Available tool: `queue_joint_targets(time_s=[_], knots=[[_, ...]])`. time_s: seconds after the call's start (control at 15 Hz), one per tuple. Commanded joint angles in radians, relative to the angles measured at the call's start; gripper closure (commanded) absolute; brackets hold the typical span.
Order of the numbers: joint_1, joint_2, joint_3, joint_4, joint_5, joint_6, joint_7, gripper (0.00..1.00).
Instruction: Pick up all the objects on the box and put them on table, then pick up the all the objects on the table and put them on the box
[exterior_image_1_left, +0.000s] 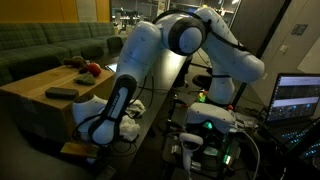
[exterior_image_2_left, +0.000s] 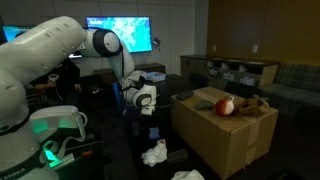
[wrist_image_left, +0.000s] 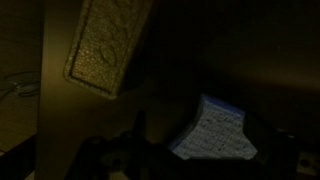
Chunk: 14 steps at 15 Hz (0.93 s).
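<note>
The brown cardboard box (exterior_image_1_left: 40, 95) (exterior_image_2_left: 225, 135) carries a red toy (exterior_image_1_left: 93, 68) (exterior_image_2_left: 226, 106), a dark remote-shaped bar (exterior_image_1_left: 60, 92) and a dark lump (exterior_image_2_left: 256, 104). My gripper (exterior_image_1_left: 97, 135) (exterior_image_2_left: 147, 108) hangs low beside the box, over the black table (exterior_image_2_left: 135, 135). The wrist view is very dark. It shows a blue-grey piece (wrist_image_left: 215, 130) lying just under the gripper (wrist_image_left: 205, 165), between its dim fingers, which stand open and apart from it. A white fluffy cloth (exterior_image_2_left: 153, 152) lies on the dark surface near the box's foot.
A tan textured slab (wrist_image_left: 105, 45) fills the upper left of the wrist view. A green sofa (exterior_image_1_left: 50, 45) stands behind the box. A lit screen (exterior_image_2_left: 120, 32) and a laptop (exterior_image_1_left: 298, 98) sit near the robot base (exterior_image_1_left: 205, 130), among cables.
</note>
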Motion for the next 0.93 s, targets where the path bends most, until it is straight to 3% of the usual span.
queue_joint_targets(time_s=[0.0,0.87], knots=[[0.018,-0.045,-0.023,-0.035,-0.02,0.054,0.042,0.0],[-0.015,-0.024,-0.08,-0.018,-0.018,0.002,0.111,0.0]])
